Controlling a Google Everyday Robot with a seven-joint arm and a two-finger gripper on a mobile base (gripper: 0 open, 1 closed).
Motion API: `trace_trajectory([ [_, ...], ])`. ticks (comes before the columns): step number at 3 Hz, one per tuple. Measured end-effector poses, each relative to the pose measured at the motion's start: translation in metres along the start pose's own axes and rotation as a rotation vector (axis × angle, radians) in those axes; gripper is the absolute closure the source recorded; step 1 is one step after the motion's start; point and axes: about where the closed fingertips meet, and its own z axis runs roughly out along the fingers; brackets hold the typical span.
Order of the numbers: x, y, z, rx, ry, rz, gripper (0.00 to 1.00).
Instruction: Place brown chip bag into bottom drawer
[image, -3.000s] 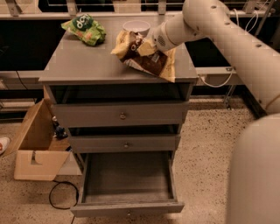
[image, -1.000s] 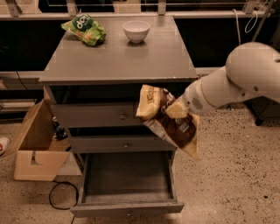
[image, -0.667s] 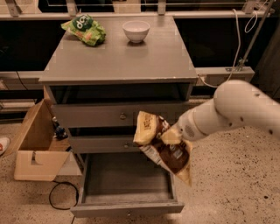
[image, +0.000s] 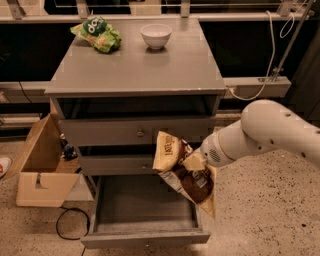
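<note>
In the single camera view, a grey desk (image: 140, 67) with three drawers stood in the middle of the scene on a speckled floor (image: 260, 215). On its top, at the far left corner, lay a green chip bag (image: 97, 34), and a white bowl (image: 156, 36) sat to the right of it, near the far edge and apart from the bag.

The top drawer (image: 115, 132) and the middle drawer (image: 115, 164) each showed a small round knob on the front. The bottom drawer (image: 135, 202) was pulled out toward the near side, its plain grey inside open to view with nothing lying in it.

A thick white arm (image: 270, 132) reached in from the right. Its end effector (image: 197, 161) was in front of the middle drawer's right part and was grasping the brown chip bag (image: 187, 180) by its middle. The bag was in the air, tilted, with its tan upper end up and to the left, in front of the middle drawer, and its lower end hanging down to the right above the open drawer's right side. It did not touch the drawer floor.

To the left of the desk an open cardboard box (image: 40, 170) stood on the floor, and a black cable (image: 67, 225) looped just near of it. A white cord (image: 260, 75) hung down at the far right.
</note>
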Motion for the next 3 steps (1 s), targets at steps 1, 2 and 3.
trace_trajectory([
  [1, 0.012, -0.006, 0.03, -0.058, 0.005, 0.021, 1.0],
  [2, 0.047, -0.022, 0.131, -0.157, 0.028, -0.001, 1.0],
  [3, 0.088, -0.044, 0.217, -0.204, 0.074, 0.03, 1.0],
])
